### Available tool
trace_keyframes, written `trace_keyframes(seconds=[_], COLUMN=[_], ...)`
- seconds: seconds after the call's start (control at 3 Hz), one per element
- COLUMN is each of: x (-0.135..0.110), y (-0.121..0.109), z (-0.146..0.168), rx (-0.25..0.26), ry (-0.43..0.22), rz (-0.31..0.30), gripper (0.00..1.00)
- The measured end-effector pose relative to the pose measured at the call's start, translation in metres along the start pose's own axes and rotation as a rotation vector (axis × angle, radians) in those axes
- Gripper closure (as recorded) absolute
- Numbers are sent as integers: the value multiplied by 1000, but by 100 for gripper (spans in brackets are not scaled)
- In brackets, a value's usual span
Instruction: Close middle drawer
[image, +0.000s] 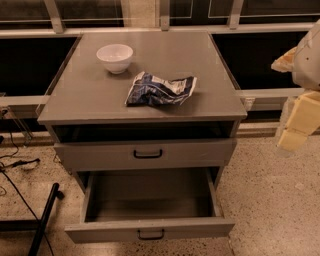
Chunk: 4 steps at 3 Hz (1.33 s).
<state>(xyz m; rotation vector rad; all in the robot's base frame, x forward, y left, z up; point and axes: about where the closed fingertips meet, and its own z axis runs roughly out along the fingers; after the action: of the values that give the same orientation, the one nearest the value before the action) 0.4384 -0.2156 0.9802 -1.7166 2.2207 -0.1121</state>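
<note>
Cabinet top (150, 65): smooth matt grey, painted-metal look, faint sheen. Middle drawer (100, 231): same matt grey finish, with a black bar handle (150, 234). Bowl (115, 57): white, glossy, ceramic-like. Crumpled bag (160, 90): shiny blue-and-white foil or plastic. Floor (265, 200): speckled stone, polished. Gripper (295, 130) at right edge, beside cabinet: pale yellow, matt, plastic-looking.

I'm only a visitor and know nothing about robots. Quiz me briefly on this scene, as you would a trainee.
1. True or false: the middle drawer is pulled far out and looks empty.
2. What lies beside the bowl on the cabinet top? A) a spoon B) a crumpled bag C) a bottle
3. At which edge of the view is the gripper?
Key: 1 true; 2 B; 3 the right edge, apart from the drawer.
</note>
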Motion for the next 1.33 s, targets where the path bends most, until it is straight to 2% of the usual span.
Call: trace_keyframes(seconds=[0.33,0.67,1.0,1.33], x=[0,12,36,54], y=[0,4,22,56], z=[0,8,37,82], rx=[0,-1,-25,-54], ry=[0,-6,-52,-140], rz=[0,74,258,491], gripper=[0,19,42,65])
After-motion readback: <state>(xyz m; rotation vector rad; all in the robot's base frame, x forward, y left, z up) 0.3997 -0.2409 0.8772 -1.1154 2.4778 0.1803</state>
